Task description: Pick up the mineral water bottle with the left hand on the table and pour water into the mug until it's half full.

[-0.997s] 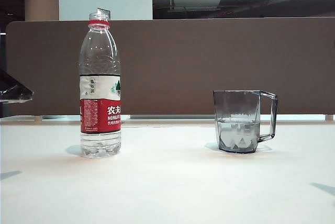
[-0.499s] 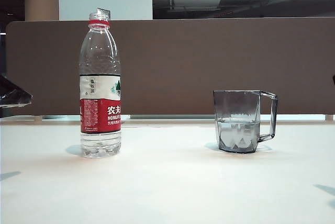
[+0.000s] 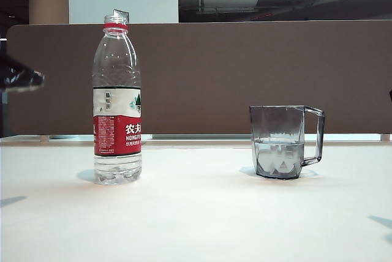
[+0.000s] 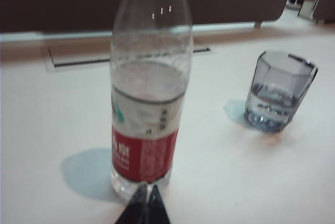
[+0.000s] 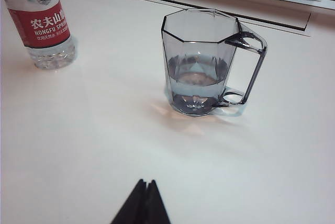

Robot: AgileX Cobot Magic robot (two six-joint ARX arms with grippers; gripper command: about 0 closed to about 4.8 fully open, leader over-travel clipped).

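Observation:
The mineral water bottle point(image 3: 117, 100) stands upright on the left of the white table point(image 3: 196, 213), uncapped, with a red neck ring and a red-and-white label. The grey faceted mug point(image 3: 283, 142) stands to its right, apart from it, with water up to about half its height. In the left wrist view my left gripper point(image 4: 147, 188) is shut and empty, its tips just short of the bottle's point(image 4: 149, 93) base, with the mug point(image 4: 280, 90) beyond. My right gripper point(image 5: 146, 183) is shut and empty, well back from the mug point(image 5: 201, 62).
A brown partition point(image 3: 245, 72) runs along the table's far edge. A dark part of my left arm point(image 3: 18, 77) shows at the left border of the exterior view, level with the bottle's shoulder. A cable slot point(image 5: 230, 9) lies in the tabletop behind the mug.
The dark part of my left arm at the left border has risen in the exterior view. Bottle and mug have not moved.

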